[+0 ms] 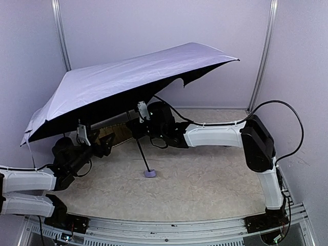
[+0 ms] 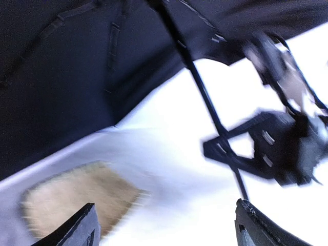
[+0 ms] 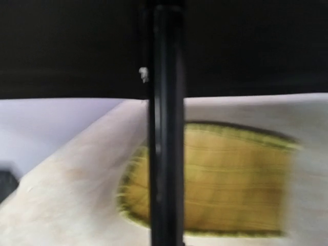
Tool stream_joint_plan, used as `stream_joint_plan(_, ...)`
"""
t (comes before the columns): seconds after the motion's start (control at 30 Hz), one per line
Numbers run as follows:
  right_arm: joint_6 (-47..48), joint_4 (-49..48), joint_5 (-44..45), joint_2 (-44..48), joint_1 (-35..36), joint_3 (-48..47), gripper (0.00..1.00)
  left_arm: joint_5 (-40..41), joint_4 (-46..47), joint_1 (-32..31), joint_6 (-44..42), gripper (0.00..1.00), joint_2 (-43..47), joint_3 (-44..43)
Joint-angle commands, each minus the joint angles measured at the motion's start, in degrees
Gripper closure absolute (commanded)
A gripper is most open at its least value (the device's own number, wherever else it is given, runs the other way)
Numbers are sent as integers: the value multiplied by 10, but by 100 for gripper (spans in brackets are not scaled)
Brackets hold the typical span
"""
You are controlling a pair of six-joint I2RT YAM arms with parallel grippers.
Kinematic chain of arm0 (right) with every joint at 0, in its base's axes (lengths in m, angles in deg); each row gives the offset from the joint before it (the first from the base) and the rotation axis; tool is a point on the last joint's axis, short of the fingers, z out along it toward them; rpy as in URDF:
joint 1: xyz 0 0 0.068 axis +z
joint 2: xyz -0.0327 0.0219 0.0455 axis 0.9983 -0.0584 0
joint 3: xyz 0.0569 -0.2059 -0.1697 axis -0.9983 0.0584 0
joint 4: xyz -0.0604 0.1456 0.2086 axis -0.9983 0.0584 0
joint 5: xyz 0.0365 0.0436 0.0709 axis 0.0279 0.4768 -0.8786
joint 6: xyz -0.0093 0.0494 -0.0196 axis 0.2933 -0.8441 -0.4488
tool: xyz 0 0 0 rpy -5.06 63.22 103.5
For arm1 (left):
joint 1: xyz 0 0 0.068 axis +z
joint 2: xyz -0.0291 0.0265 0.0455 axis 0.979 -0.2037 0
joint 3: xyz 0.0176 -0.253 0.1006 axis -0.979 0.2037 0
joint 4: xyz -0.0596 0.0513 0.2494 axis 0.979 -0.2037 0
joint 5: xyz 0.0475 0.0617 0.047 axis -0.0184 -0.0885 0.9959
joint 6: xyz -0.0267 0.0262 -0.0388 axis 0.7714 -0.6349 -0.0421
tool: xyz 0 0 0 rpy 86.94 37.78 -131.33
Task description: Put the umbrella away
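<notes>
Item 1, left gripper (image 1: 106, 142): low under the left side of the canopy, its fingers (image 2: 82, 228) spread wide with nothing between them, apart from the shaft.

Item 2, woven straw tray (image 1: 119, 134): flat on the tabletop (image 1: 205, 179), in the canopy's shadow, behind the two grippers.

Item 3, umbrella (image 1: 133, 77): fully open and tilted, left edge low, right edge high. The pale lavender-white side faces up and the black underside faces down. Its thin black shaft (image 1: 142, 151) slants down to the small lavender handle (image 1: 150, 173), which rests on the tabletop near the centre.

Item 4, right gripper (image 1: 138, 128): reaching in from the right, closed around the upper shaft just below the canopy. In the wrist view the shaft fills the centre, blurred.
</notes>
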Motion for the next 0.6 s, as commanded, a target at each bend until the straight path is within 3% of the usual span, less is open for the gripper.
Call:
stream_joint_plan(0.0, 16, -149, 154, 132, 24, 104, 100, -93, 46, -58, 7, 9, -33, 0)
stream_joint_plan(0.13, 31, -221, 248, 172, 51, 176, 100, -127, 94, -114, -8, 6, -106, -38)
stream_joint_plan(0.3, 82, -263, 345, 202, 82, 217, 100, -169, 105, -132, 3, 5, -201, -109)
stream_joint_plan(0.4, 101, -294, 361, 228, 93, 248, 100, -204, 126, -136, -12, 6, -237, -127)
stream_joint_plan(0.57, 48, -291, 341, 254, 96, 284, 100, -183, 116, -157, -35, 12, -289, -171)
